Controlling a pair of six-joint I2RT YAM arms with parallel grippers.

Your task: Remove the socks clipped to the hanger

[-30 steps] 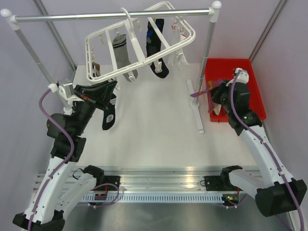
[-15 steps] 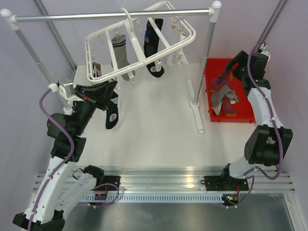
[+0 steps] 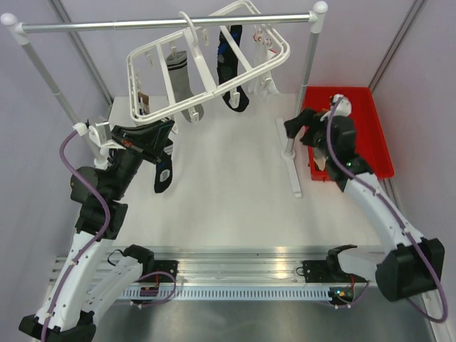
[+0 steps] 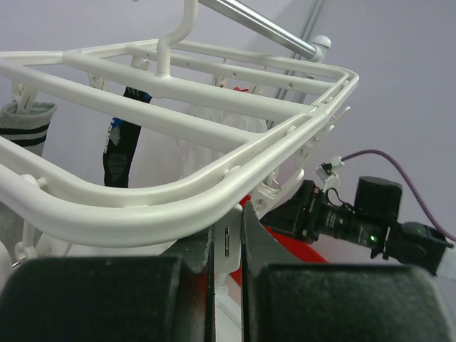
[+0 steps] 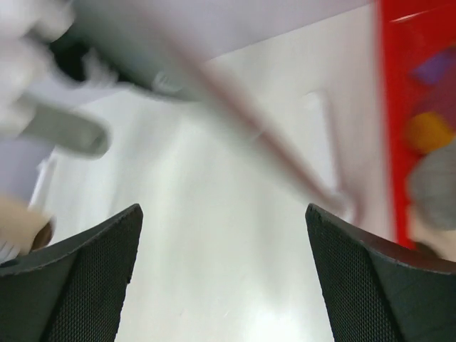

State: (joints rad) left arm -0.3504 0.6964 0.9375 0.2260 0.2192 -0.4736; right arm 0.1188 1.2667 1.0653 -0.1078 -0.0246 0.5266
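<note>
Top external shows lilac walls (image 3: 28, 171) round a white table (image 3: 228, 192); the hanger (image 3: 214, 88) hangs from the metal rail (image 3: 107, 26), socks (image 3: 229, 68) clipped on. Left gripper (image 3: 165, 139) is pinched, seemingly on the hanger; right gripper (image 3: 292, 128) gapes empty.

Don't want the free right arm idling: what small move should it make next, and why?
Probably swing the right gripper left toward the black-and-blue sock clipped mid-hanger. It is open and empty beside the red bin, while the left gripper is shut on a hanger clip.
</note>
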